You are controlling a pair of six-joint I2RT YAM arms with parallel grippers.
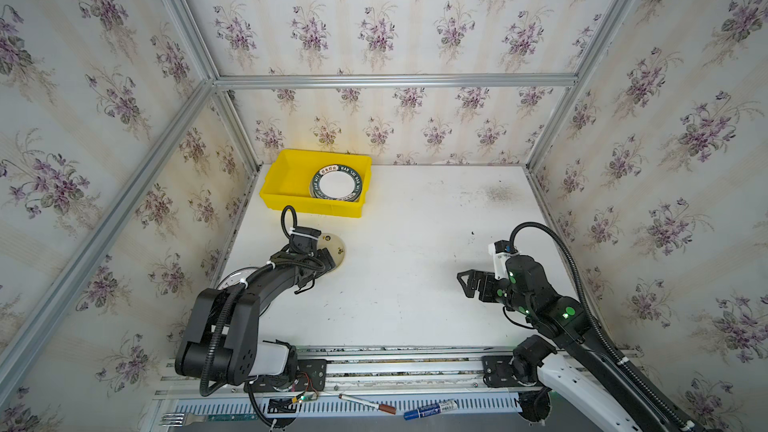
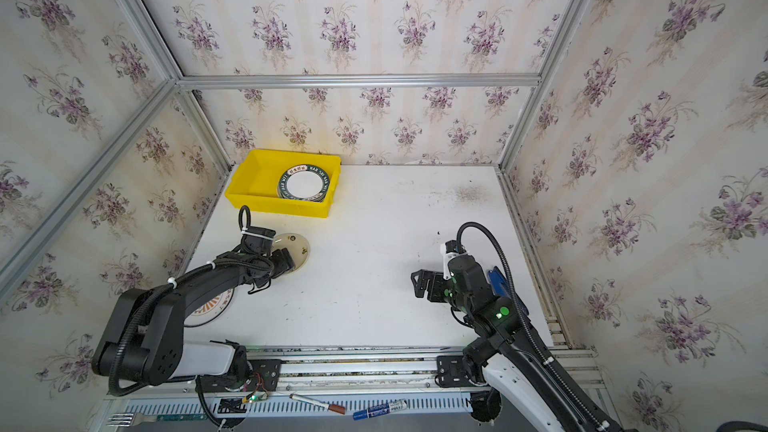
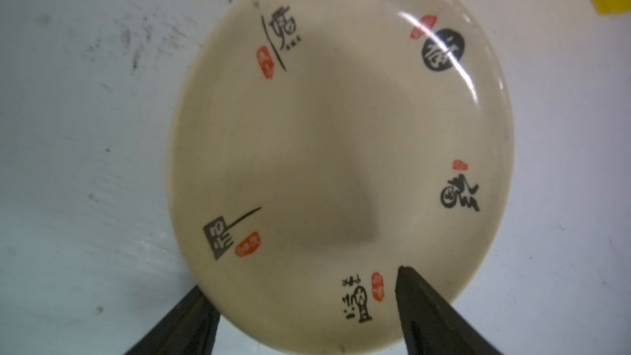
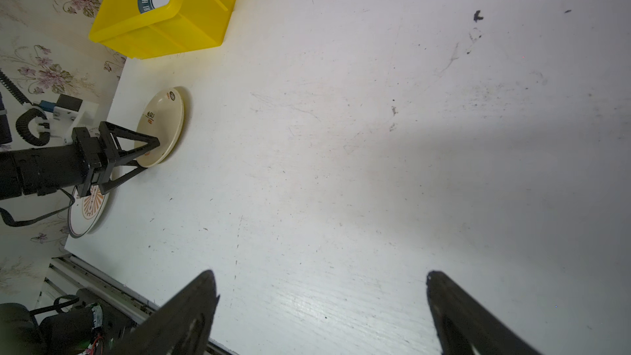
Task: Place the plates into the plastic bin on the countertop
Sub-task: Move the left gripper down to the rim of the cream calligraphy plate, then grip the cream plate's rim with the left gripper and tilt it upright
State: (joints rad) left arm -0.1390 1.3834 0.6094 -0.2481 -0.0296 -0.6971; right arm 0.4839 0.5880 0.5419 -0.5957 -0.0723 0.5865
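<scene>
Left gripper [image 4: 147, 156] astride rim of cream, character-printed round plate [image 3: 341, 131]
Jaws mostly open, one over, one under; grip unclear. Right gripper [image 4: 321, 273] gapes empty above white countertop [image 4: 375, 131].

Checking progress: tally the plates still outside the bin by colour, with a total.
cream plate: 1
orange sunburst plate: 1
Total: 2
Not counted: blue shape, cannot tell what it is.
</scene>
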